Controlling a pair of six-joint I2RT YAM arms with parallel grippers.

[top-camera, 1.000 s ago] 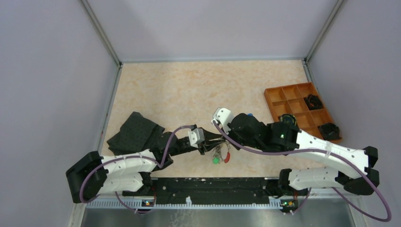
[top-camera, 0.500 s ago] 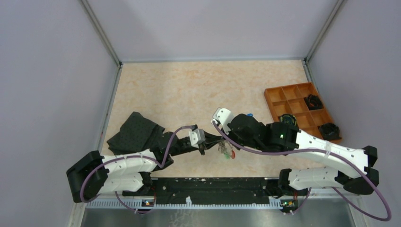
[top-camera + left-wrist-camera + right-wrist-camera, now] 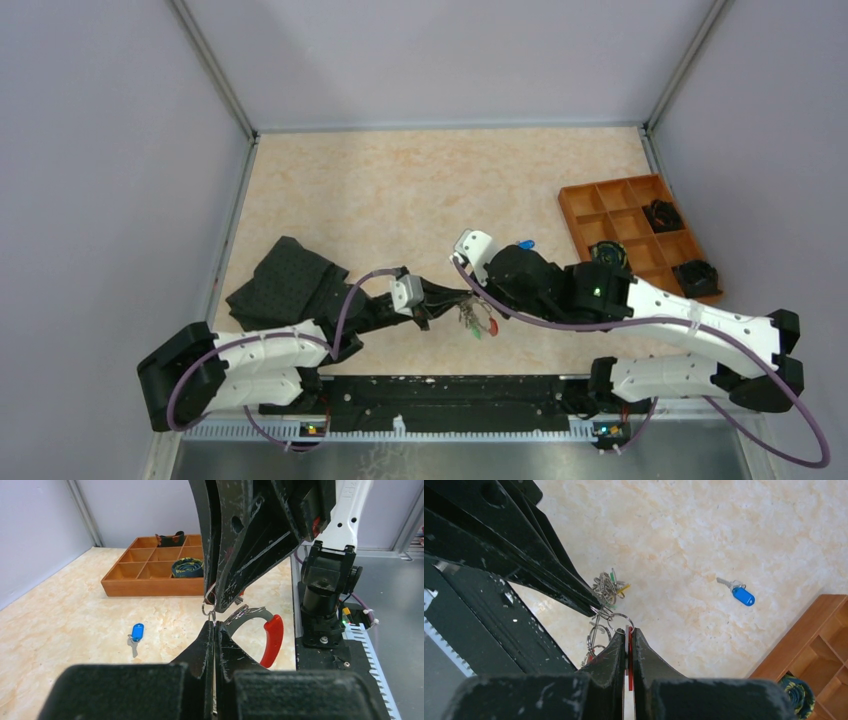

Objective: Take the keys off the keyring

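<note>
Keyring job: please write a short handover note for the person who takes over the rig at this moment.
Left gripper: jaws shut on thin wire of the keyring, tip to tip with the right.
Right gripper: jaws shut on the keyring too; which loop each pinches is unclear.
The keyring, red sleeve visible, hangs between them.
Done: one blue key lies loose on the table, toward the orange tray.
Left: the bunch of keys, a green one among them, hangs on the ring; take each off.
</note>
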